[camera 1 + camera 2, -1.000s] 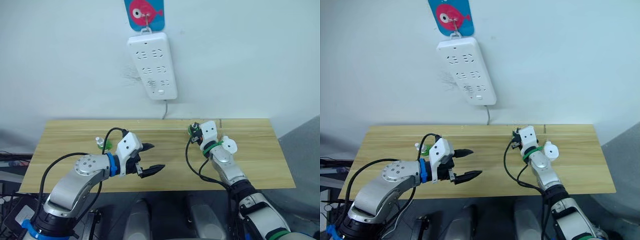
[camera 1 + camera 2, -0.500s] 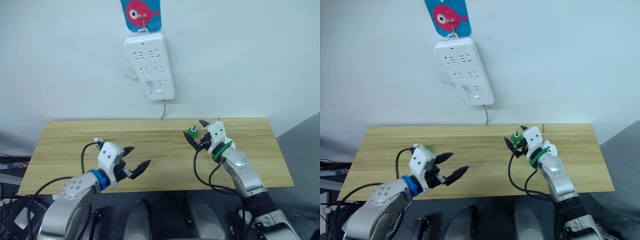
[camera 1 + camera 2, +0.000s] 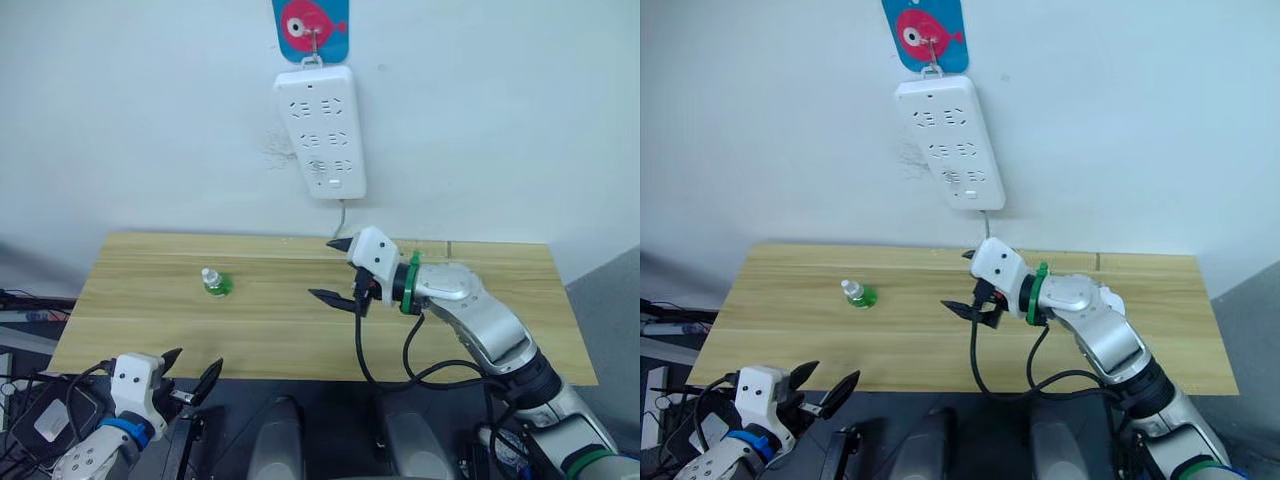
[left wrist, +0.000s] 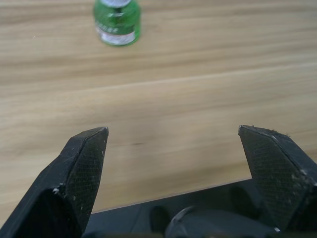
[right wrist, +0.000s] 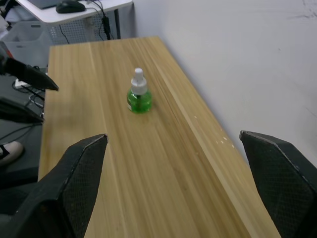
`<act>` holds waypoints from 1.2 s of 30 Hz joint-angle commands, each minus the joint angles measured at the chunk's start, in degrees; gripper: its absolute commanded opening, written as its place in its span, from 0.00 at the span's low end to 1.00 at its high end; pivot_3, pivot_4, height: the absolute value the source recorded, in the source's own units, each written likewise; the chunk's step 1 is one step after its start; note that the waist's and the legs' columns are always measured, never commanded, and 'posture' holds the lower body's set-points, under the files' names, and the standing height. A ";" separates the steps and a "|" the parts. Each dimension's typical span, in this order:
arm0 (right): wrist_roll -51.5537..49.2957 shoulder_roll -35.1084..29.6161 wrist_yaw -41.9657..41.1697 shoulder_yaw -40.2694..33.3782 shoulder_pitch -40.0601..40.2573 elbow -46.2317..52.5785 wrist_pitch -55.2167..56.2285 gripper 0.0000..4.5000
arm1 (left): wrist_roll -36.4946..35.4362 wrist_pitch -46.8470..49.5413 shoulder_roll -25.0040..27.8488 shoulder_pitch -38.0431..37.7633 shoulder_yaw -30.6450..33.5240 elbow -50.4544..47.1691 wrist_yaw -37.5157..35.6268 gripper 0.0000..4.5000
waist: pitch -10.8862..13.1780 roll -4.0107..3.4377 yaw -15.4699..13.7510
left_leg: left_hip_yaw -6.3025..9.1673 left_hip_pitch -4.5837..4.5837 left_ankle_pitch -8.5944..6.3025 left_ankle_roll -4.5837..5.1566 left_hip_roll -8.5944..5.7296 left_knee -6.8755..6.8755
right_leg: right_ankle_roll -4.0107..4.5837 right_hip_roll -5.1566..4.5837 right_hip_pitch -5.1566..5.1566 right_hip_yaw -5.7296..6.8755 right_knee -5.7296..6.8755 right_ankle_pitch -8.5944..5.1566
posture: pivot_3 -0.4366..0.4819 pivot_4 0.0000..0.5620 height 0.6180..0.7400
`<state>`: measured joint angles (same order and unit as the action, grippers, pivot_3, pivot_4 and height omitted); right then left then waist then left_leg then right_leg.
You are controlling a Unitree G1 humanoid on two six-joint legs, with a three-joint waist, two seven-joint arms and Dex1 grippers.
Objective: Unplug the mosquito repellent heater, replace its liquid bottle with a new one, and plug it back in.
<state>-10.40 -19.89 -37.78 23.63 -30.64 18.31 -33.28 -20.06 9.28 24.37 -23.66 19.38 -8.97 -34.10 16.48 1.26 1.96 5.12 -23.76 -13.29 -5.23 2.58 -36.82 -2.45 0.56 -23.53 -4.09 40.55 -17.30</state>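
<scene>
Green liquid fills the bottle (image 3: 213, 284) standing upright and alone on the left part of the wooden table (image 3: 540, 336), while the heater itself is nowhere I can make out and the wall power strip (image 3: 320, 130) has nothing plugged in. My right gripper (image 3: 334, 271) has swung from the table's right side to its middle, fingers spread and empty. My left gripper (image 3: 186, 374) has dropped back below the near edge, also spread and empty, so I judge 1 bottle is set down and the swap unfinished.
</scene>
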 commanded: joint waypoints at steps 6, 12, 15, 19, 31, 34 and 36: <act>-3.09 2.28 2.16 0.56 0.70 10.91 -13.58 0.99 | 2.78 -1.25 1.47 10.44 0.58 6.34 4.02 1.00 | 1.07 0.04 0.01 | 0.03 -0.02 0.00 0.00 0.02 0.03 | 0.00 0.01 0.00 0.01 -0.04 0.00 | 0.45 0.66 1.00; -6.05 2.43 3.35 -0.12 1.10 16.49 -21.63 0.99 | 5.37 -3.12 2.76 18.08 -0.55 15.41 4.37 1.00 | 2.80 -0.02 0.61 | 0.05 -0.02 0.00 0.00 0.08 0.08 | 0.00 0.07 -0.06 0.02 0.00 0.00 | 0.41 0.74 1.00; -7.42 2.23 3.92 -0.36 1.18 18.48 -24.53 0.99 | 6.63 -5.01 3.29 20.20 -1.65 19.13 3.65 1.00 | 3.56 -0.01 1.10 | 0.01 -0.05 0.00 0.00 0.07 0.07 | 0.00 0.05 -0.08 -0.02 -0.01 0.00 | 0.40 0.77 1.00; -9.40 1.68 4.52 -0.87 1.36 20.73 -27.74 0.99 | 7.04 -6.45 3.16 22.76 -2.91 22.55 2.74 1.00 | 4.65 0.00 1.25 | 0.01 -0.08 0.00 -0.01 0.07 0.08 | -0.01 0.04 -0.10 -0.01 -0.03 0.00 | 0.39 0.80 1.00; -15.21 2.21 8.55 -6.10 3.11 25.07 -35.89 0.99 | 9.19 -15.01 5.05 35.39 -4.45 42.24 1.92 1.00 | 6.34 -0.07 1.64 | -0.18 -0.12 0.02 -0.03 0.07 0.13 | -0.17 0.01 -0.20 -0.13 -0.14 -0.05 | 0.35 0.85 1.00; -16.05 1.91 8.79 -6.28 3.08 25.35 -36.24 0.99 | 9.53 -16.59 5.12 36.56 -5.34 44.52 0.82 1.00 | 6.35 -0.07 1.75 | -0.16 -0.11 0.02 -0.03 0.11 0.24 | -0.16 0.03 -0.25 -0.10 -0.13 -0.05 | 0.35 0.85 1.00; -16.49 1.55 8.95 -6.24 3.11 25.41 -36.18 0.99 | 9.67 -17.49 4.89 37.31 -5.74 45.61 0.40 1.00 | 6.38 -0.09 1.82 | -0.17 -0.11 0.02 -0.04 0.11 0.30 | -0.19 0.03 -0.27 -0.11 -0.14 -0.07 | 0.35 0.85 1.00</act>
<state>-25.70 -18.44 -28.76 17.78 -27.72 40.79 -69.59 -11.77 -8.20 29.13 14.71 14.80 34.12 -33.28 22.87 1.18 3.77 4.93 -23.87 -13.27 -5.27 2.69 -36.51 -2.67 0.58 -23.80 -4.22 40.39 -17.39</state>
